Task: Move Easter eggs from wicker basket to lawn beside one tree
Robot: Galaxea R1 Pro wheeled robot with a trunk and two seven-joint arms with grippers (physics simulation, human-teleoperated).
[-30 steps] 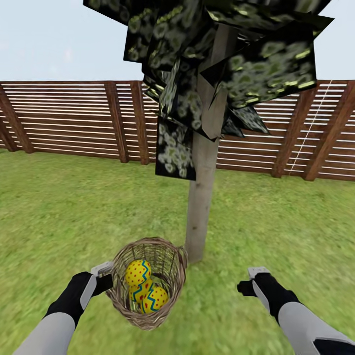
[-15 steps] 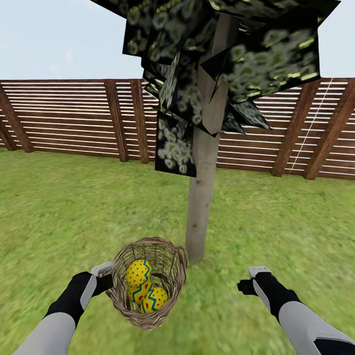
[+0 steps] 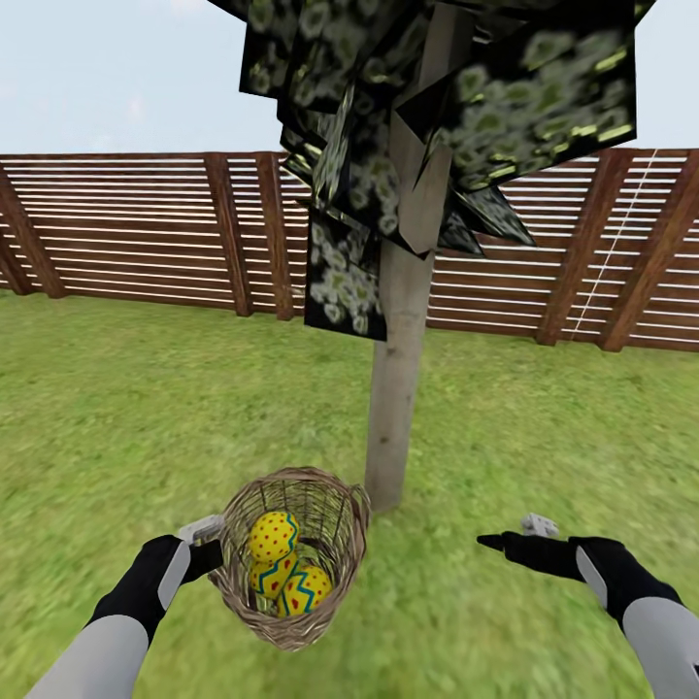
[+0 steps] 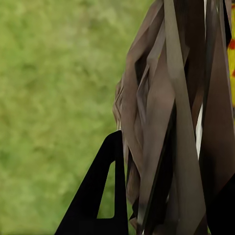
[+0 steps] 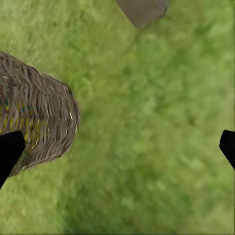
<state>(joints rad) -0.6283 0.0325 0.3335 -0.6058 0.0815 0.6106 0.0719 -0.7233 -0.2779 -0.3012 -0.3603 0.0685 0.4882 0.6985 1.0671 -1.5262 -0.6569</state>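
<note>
The wicker basket (image 3: pixel 325 524) hangs tilted just above the lawn (image 3: pixel 116 408), close in front of the tree trunk (image 3: pixel 396 388). Three yellow Easter eggs lie inside: one on top (image 3: pixel 274 536), one lower right (image 3: pixel 308 588), one partly hidden under them (image 3: pixel 260 575). My left gripper (image 3: pixel 208 546) is shut on the basket's left rim; up close, the wicker (image 4: pixel 161 122) sits between the dark fingers (image 4: pixel 98 196). My right gripper (image 3: pixel 503 540) hovers open over the grass right of the basket, pointing toward it. In the right wrist view, the basket (image 5: pixel 39 122) and trunk base (image 5: pixel 142 10) appear over grass.
Dark speckled foliage (image 3: pixel 437 116) hangs overhead around the trunk. A brown slatted fence (image 3: pixel 126 233) closes off the lawn behind. Open grass spreads to the left and right of the tree.
My right arm has swung outward to the right and its gripper has turned to point left toward the basket. The left gripper and basket have held still.
</note>
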